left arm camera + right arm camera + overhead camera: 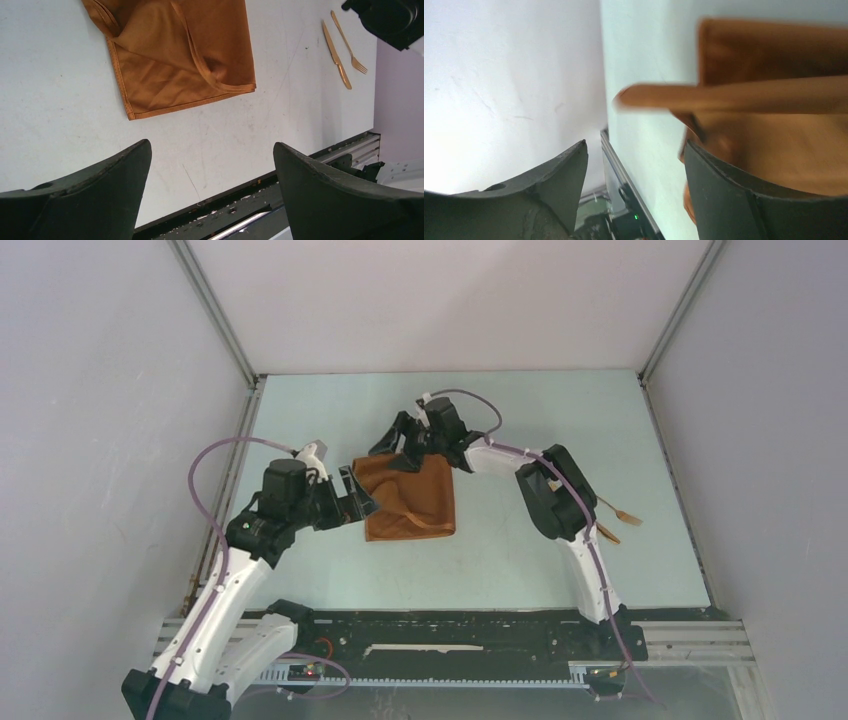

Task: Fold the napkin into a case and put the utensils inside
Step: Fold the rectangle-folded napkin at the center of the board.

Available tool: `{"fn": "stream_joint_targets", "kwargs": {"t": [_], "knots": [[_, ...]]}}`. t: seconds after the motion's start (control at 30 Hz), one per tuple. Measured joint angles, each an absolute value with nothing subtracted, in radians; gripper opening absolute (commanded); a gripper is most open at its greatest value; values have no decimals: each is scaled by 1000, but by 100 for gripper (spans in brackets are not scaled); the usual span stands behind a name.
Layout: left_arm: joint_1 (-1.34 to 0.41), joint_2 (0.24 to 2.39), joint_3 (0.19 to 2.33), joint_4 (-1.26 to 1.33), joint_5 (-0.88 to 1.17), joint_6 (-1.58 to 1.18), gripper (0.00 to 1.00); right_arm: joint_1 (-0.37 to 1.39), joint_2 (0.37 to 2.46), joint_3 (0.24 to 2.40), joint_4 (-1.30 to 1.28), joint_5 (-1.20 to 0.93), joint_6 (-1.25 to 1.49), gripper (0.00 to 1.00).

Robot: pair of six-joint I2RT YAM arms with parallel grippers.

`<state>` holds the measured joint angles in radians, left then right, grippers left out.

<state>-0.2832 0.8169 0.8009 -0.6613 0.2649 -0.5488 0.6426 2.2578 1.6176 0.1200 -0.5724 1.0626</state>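
Observation:
The rust-orange napkin [412, 498] lies partly folded on the table, with a loose flap across it. It fills the top of the left wrist view [185, 50] and the right side of the right wrist view [774, 130]. My left gripper [362, 498] is open and empty at the napkin's left edge, and its wrist view [212, 150] shows only bare table between the fingers. My right gripper [396, 452] is open over the napkin's far left corner [636, 150], with one finger [744, 200] over the cloth. The golden fork [350, 50] and second golden utensil [336, 56] lie right of the napkin, partly hidden by my right arm in the top view [620, 515].
Grey walls with metal corner posts [215, 315] enclose the table on three sides. A black rail [450, 635] with cables runs along the near edge between the arm bases. My right arm's elbow [555, 490] hangs over the table between the napkin and the utensils.

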Motion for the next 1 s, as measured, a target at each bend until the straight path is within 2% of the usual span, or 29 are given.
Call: {"fn": "stream_joint_targets", "kwargs": {"t": [0.17, 0.27, 0.5, 0.67, 0.83, 1.0], "knots": [[-283, 804, 801, -667, 265, -549, 99, 642, 2366, 1806, 222, -601, 1111, 81], [-283, 799, 801, -669, 263, -549, 99, 642, 2387, 1824, 252, -635, 1132, 85], [-283, 792, 801, -668, 257, -549, 100, 621, 2252, 1640, 115, -665, 978, 90], [-283, 792, 799, -663, 258, -550, 100, 596, 2148, 1501, 4, -669, 855, 91], [-283, 792, 799, -660, 265, -551, 100, 587, 2141, 1404, -20, -677, 823, 91], [-283, 791, 799, -661, 266, -551, 100, 604, 2162, 1404, 5, -698, 817, 90]]}}
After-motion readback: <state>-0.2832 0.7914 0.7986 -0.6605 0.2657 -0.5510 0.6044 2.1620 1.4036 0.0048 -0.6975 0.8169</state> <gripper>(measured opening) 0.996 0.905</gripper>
